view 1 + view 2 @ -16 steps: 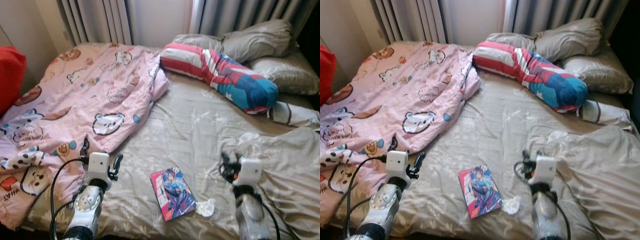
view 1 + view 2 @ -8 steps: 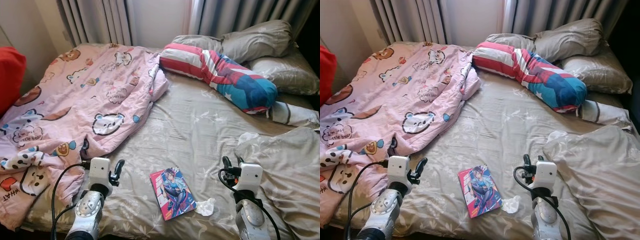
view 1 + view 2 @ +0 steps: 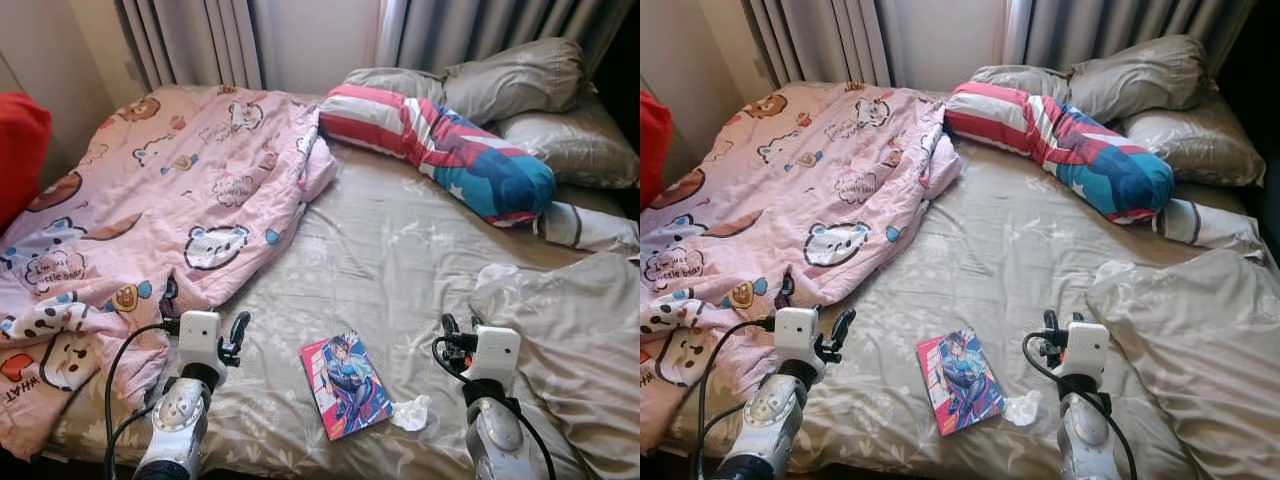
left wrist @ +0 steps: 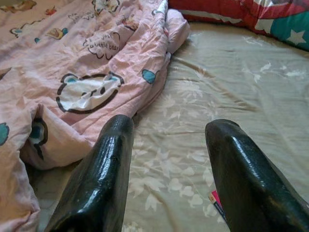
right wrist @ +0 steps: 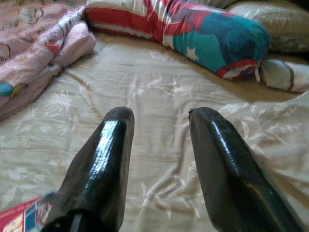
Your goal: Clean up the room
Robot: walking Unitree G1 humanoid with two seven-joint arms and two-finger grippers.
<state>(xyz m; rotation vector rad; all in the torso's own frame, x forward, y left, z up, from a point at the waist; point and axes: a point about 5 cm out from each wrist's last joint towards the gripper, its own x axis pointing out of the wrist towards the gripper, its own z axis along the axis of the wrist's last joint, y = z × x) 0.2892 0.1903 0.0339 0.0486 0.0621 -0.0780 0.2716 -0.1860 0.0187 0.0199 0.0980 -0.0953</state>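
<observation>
1. Below us, an unmade bed (image 3: 400, 250) in a beige floral sheet stretches toward grey curtains (image 3: 470, 30) at the far wall.
2. Our left hand (image 3: 238, 330) hovers well above the near edge of the bed, just beside the hem of a pink bear-print blanket (image 3: 150, 210); its two black fingers (image 4: 104, 174) stand apart and hold nothing.
3. Our right hand (image 3: 455, 332) hangs over the sheet on the other side, fingers (image 5: 104, 159) likewise spread and empty, near a rumpled beige duvet (image 3: 570, 340) heaped at the right of the bed.
4. Between our two hands a book (image 3: 345, 385) with a pink cover and a drawn figure lies flat on the sheet, close to the near edge.
5. Touching the book's right corner, or just beside it, we see a small crumpled white tissue (image 3: 411, 412).
6. Farther up, a long bolster (image 3: 440, 150) in red-and-white stripes and blue with stars lies slantwise across the bed, its striped end close to the blanket's upper fold.
7. Behind it, grey pillows (image 3: 510, 75) are stacked against the head of the bed.
8. At the left margin, something red (image 3: 20, 150) shows beside the blanket; we cannot tell what it is.
</observation>
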